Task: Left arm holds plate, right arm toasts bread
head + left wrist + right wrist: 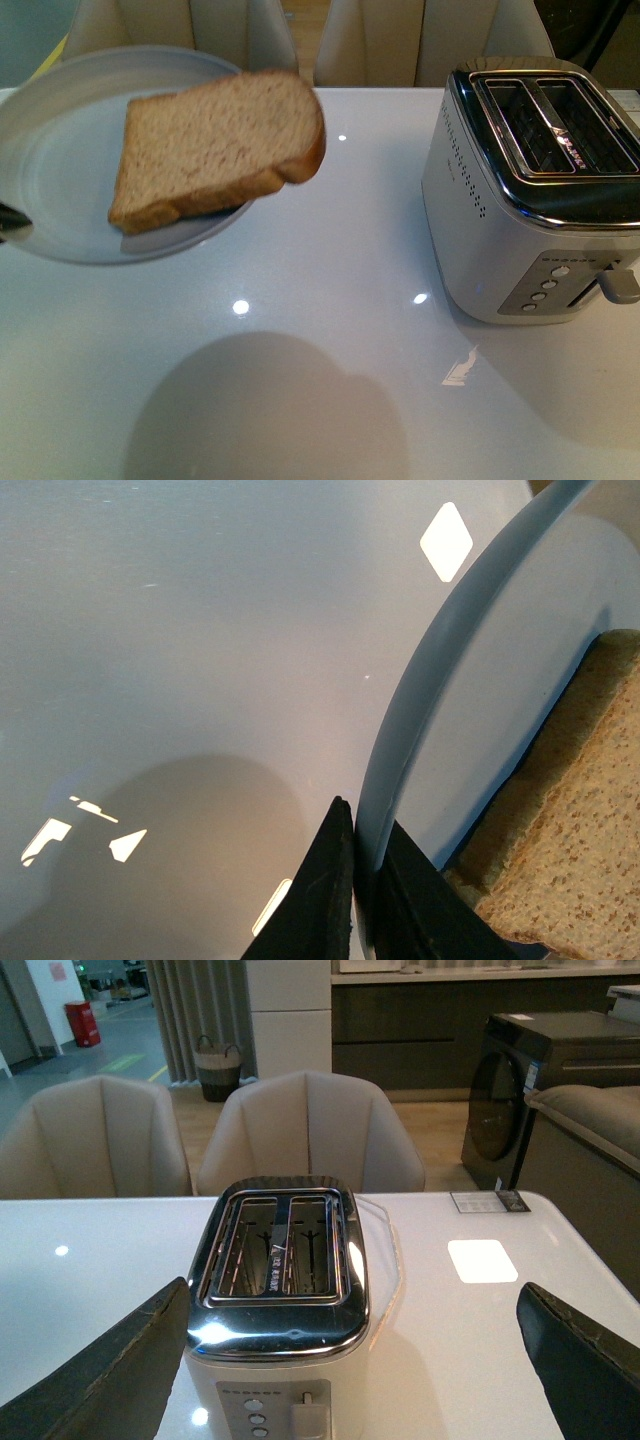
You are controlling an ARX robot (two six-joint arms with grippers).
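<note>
The pale blue-grey plate (70, 170) hangs tilted above the white table at the left and casts a round shadow below. The slice of brown bread (215, 145) lies on it, its rounded end jutting over the plate's right rim. In the left wrist view my left gripper (362, 865) is shut on the plate (480, 680) rim, one black jaw on each side, with the bread (580, 830) just beyond. My right gripper (353, 1290) is open, its fingers (110, 1370) spread wide in front of the toaster (280, 1260), touching nothing. The toaster (530, 190) stands at the right with both slots empty.
The white glossy table (330, 300) stretches between plate and toaster. Beige chairs (310, 1130) stand behind its far edge. A small card (490, 1201) lies at the table's far corner. A dark appliance (540, 1080) and a sofa arm (590, 1110) stand beyond the table.
</note>
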